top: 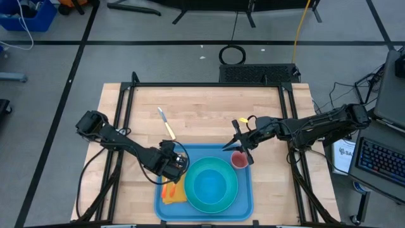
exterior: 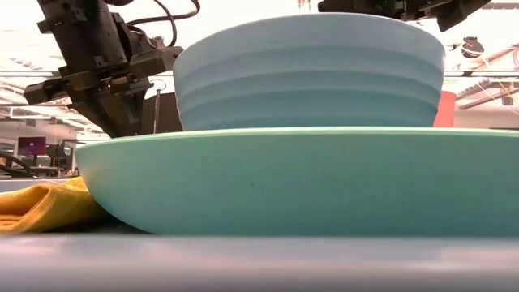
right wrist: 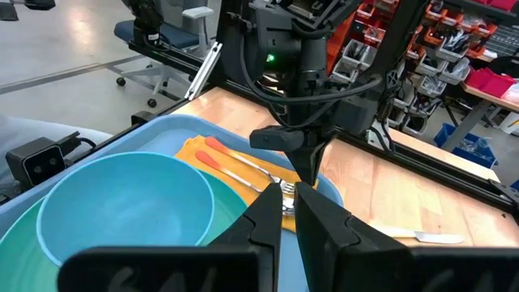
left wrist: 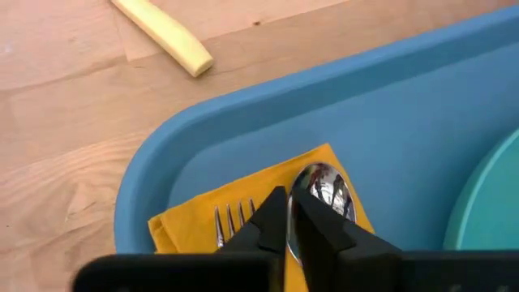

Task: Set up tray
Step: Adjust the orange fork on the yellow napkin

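The light-blue tray (top: 245, 201) lies at the table's near edge. A turquoise plate (exterior: 292, 182) rests on its floor and carries a matching bowl (top: 211, 182). At the tray's left end a yellow napkin (left wrist: 199, 217) holds a fork (left wrist: 231, 223) and a spoon (left wrist: 324, 188), both with orange handles (right wrist: 219, 151). My left gripper (left wrist: 289, 212) stands over the napkin, pointing down, shut and empty. A red cup (top: 240, 159) stands in the tray's far right corner. Just beyond the cup hovers my right gripper (top: 240, 143), shut and empty. My left gripper comes from above, pointing down, with its two fingers closed on nothing above the spoon. The spoon lies flat on the napkin beside the fork, its handle running back under the gripper.
A yellow-handled knife (top: 166, 123) lies on the bare wood beyond the tray's far left corner. Open tabletop stretches across the far half. A black frame rail runs along the table's edges. In the low view the plate and bowl fill most of the picture.
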You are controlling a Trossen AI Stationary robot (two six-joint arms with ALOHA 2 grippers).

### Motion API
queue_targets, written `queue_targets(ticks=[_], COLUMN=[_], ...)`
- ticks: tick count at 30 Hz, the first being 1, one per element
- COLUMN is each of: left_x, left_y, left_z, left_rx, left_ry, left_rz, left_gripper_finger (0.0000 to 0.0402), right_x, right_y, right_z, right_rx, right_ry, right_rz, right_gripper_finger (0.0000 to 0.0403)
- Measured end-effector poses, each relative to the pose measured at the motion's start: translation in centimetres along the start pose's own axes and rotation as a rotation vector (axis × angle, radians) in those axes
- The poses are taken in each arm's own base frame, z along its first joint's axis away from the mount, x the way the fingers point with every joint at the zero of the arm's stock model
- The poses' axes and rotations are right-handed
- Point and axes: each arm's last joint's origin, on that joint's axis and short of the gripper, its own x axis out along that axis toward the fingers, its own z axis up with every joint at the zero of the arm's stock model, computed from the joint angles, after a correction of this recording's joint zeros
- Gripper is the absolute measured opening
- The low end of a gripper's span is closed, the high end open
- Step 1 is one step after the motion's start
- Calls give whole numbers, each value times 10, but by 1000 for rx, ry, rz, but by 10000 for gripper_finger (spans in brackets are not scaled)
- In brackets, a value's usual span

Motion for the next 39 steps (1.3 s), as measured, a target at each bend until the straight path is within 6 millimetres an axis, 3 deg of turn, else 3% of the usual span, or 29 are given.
queue_targets(ticks=[8, 23, 39], left_x=[2, 22, 24], left_y=[0, 8, 9], left_z=[0, -10, -9], left_rx=[-7, -25, -32], left_ry=[19, 39, 39], left_rz=[4, -45, -43], left_gripper_finger=[4, 2, 2], right_x=[0, 0, 0], right_y=[0, 0, 0], right_z=[0, 0, 0], right_rx=[0, 0, 0], right_ry=[0, 0, 0], right_rz=[-1, 0, 0], right_gripper_finger=[29, 29, 29])
